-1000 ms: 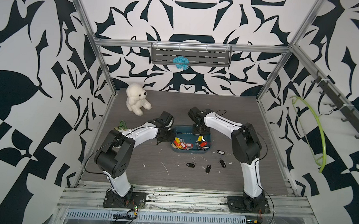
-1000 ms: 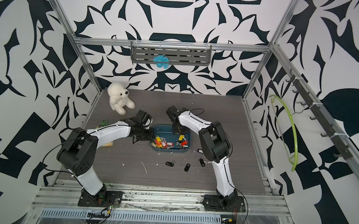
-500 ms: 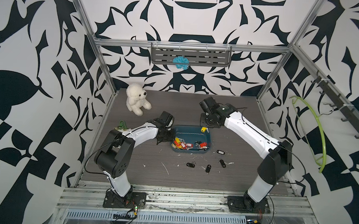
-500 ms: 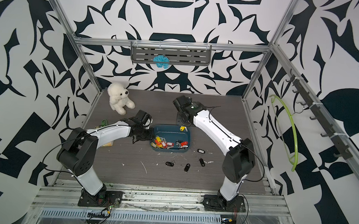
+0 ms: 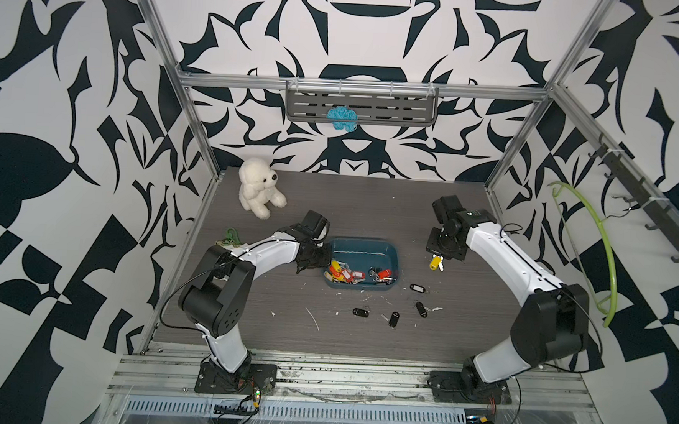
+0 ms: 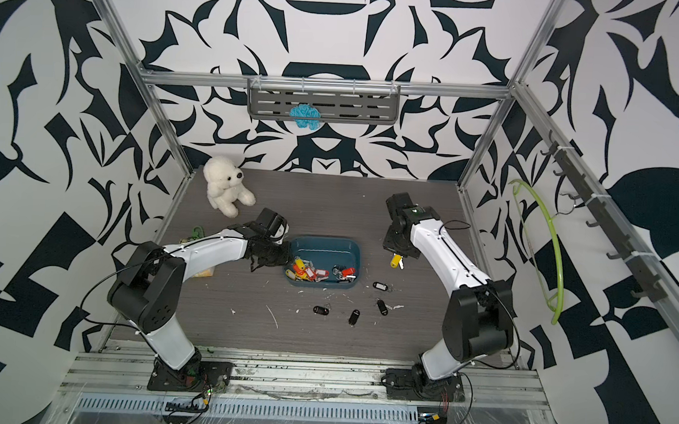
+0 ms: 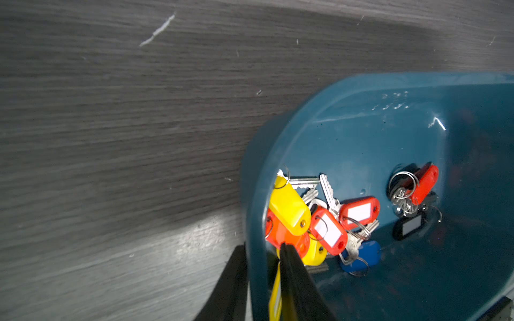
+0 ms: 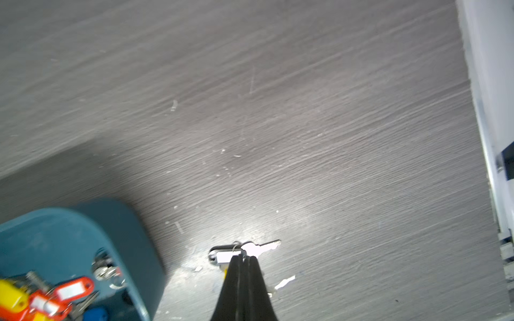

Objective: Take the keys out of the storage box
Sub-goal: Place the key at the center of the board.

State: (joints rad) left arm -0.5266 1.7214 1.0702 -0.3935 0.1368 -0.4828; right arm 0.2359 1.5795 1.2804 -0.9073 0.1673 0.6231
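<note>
The dark teal storage box [image 5: 364,242] [image 6: 324,240] sits mid-table, with several red-, yellow- and black-tagged keys [image 5: 344,275] [image 7: 328,222] heaped at its front. My left gripper [image 5: 324,260] [image 7: 262,247] is shut on the box's left wall [image 7: 258,194], one finger outside and one inside. A yellow tag [image 7: 275,294] stands against the inner finger. My right gripper [image 5: 436,257] [image 8: 242,257] is shut on a yellow-tagged key [image 5: 435,262] [image 6: 396,260], held over the table just right of the box. Its silver blade [image 8: 261,247] shows past the fingertips.
Several black-tagged keys [image 5: 393,318] [image 6: 381,287] lie on the table in front and to the right of the box, among white scraps [image 5: 312,318]. A white plush bear [image 5: 258,187] sits at the back left. A green object [image 5: 231,237] lies by the left edge.
My right arm rose out of the box with the yellow-tagged key and swung right, staying raised beside the box. The left gripper has stayed clamped on the box wall.
</note>
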